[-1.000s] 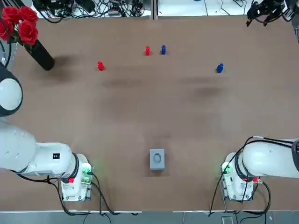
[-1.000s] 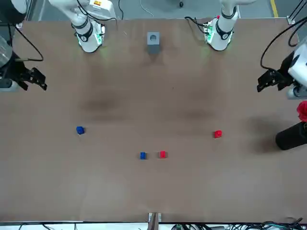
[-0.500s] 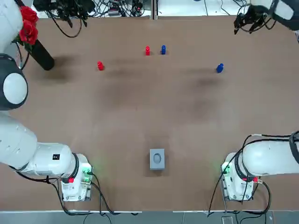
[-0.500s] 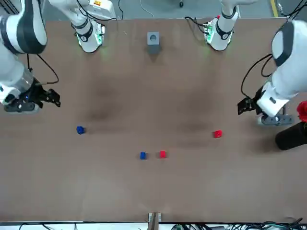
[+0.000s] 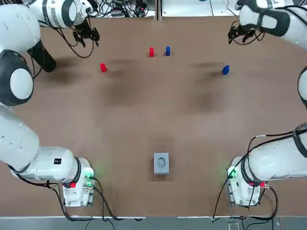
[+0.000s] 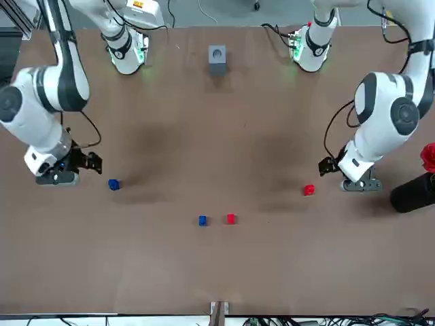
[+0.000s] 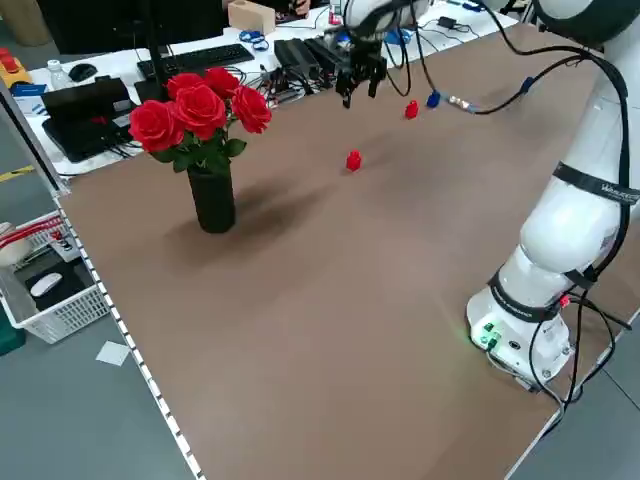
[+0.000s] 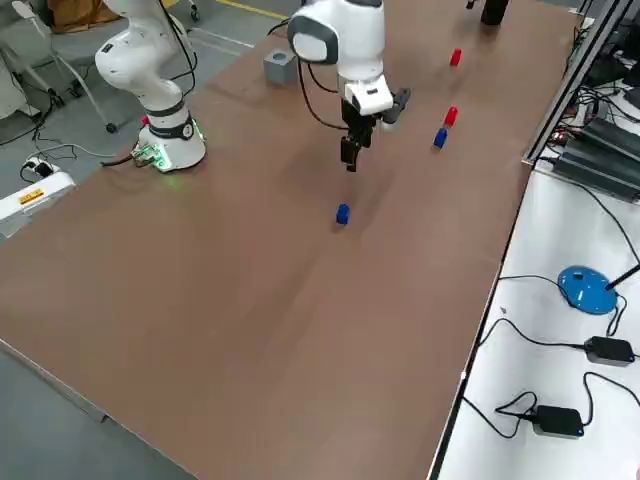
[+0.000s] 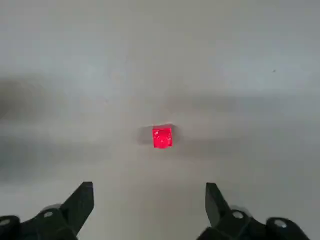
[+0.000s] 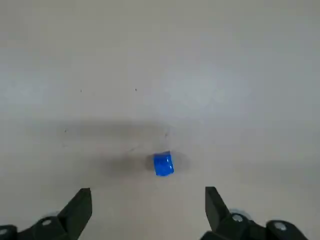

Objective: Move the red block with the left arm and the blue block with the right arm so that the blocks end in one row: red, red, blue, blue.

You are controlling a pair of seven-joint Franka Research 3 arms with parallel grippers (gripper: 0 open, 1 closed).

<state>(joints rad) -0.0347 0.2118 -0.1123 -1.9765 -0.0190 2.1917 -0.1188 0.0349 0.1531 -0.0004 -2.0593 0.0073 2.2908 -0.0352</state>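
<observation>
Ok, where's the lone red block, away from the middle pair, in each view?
Top: lone red block, upper left.
Front: block right of centre.
Left side: block upper middle.
Right side: block near the top edge.
Left wrist: block ahead of the left gripper, jaws open.
Right wrist: not in it.
Landmark: the middle red block, in all four wide views.

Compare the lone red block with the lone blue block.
The lone red block lies to the robot's left of the middle pair, the lone blue block to its right. The open left claw faces the red one, the open right claw the blue. Both sit ungripped on the table.
</observation>
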